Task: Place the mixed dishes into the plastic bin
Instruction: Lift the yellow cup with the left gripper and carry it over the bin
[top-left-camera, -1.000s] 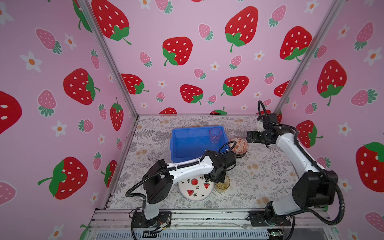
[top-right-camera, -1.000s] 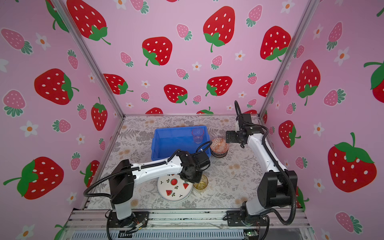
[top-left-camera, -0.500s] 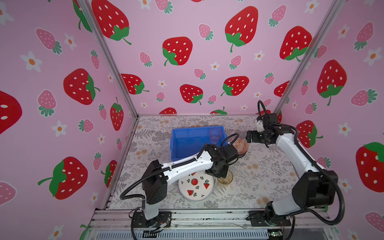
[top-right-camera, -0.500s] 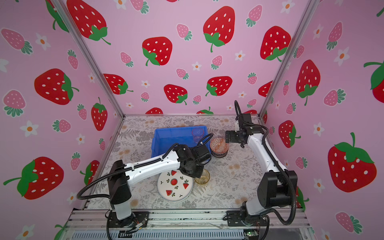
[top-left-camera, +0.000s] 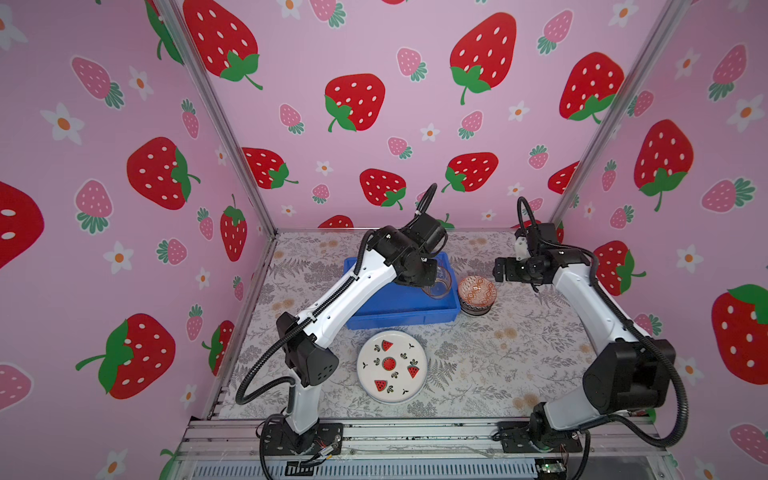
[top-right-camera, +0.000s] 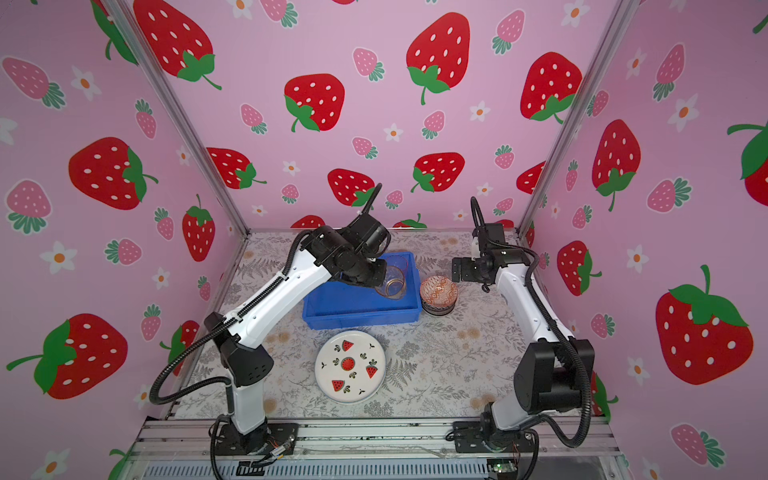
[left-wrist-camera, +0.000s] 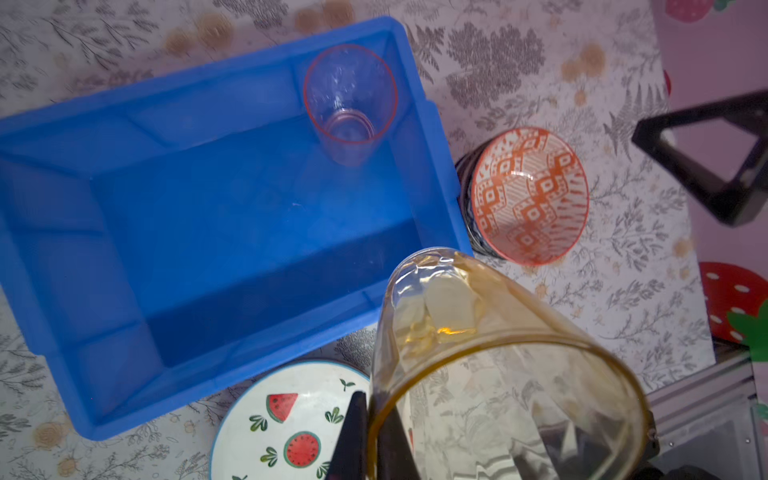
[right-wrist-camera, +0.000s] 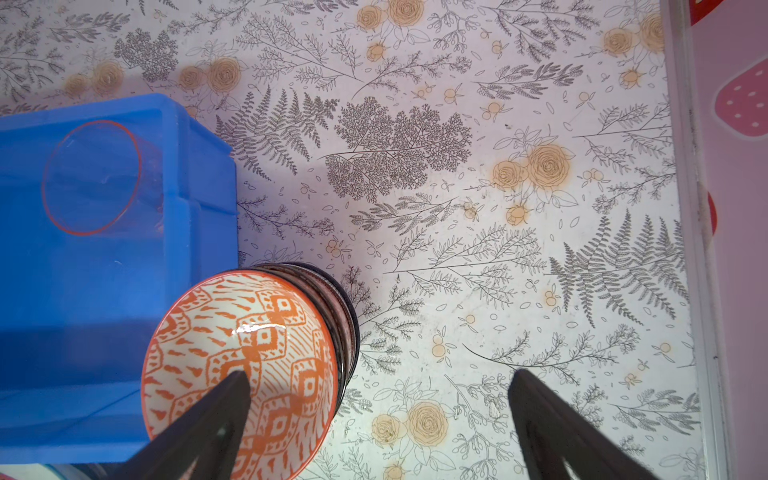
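Found left gripper (left-wrist-camera: 372, 419) clamped on rim of amber tumbler (left-wrist-camera: 498, 340): one finger (left-wrist-camera: 352, 436) outside the glass wall, the other inside. Tumbler tilted, mouth toward the wrist camera, base aimed down at bin (left-wrist-camera: 25, 270).

In both top views, amber tumbler (top-left-camera: 437, 284) (top-right-camera: 390, 283) over right end of bin (top-left-camera: 399, 321) (top-right-camera: 361, 319), within the rim line. Contact with bin floor: cannot tell.

Noted pink-rimmed tumbler (left-wrist-camera: 349, 104) (right-wrist-camera: 91, 178) standing upright inside bin, in the far right corner, close against both walls.

Outside bin: orange bowl (top-left-camera: 477, 290) (top-right-camera: 438, 291) (left-wrist-camera: 532, 195) nested on dark bowl (top-left-camera: 476, 309) (right-wrist-camera: 345, 316), stack on table (top-left-camera: 498, 353) just beside bin's right short wall. Touching that wall or not: unclear.

Also outside: plate (top-left-camera: 391, 365) (top-right-camera: 350, 366) (left-wrist-camera: 291, 424), white with watermelon slices, flat on table just in front of bin's near long wall.

Right gripper (top-left-camera: 500, 270) (top-right-camera: 461, 270) (right-wrist-camera: 380, 386): jaws wide apart, holding nothing. Hanging near the bowl stack, on its right in both top views. From right wrist, one finger (right-wrist-camera: 224, 407) overlapping orange bowl (right-wrist-camera: 241, 353), the other over bare table. Contact with bowl: cannot tell.
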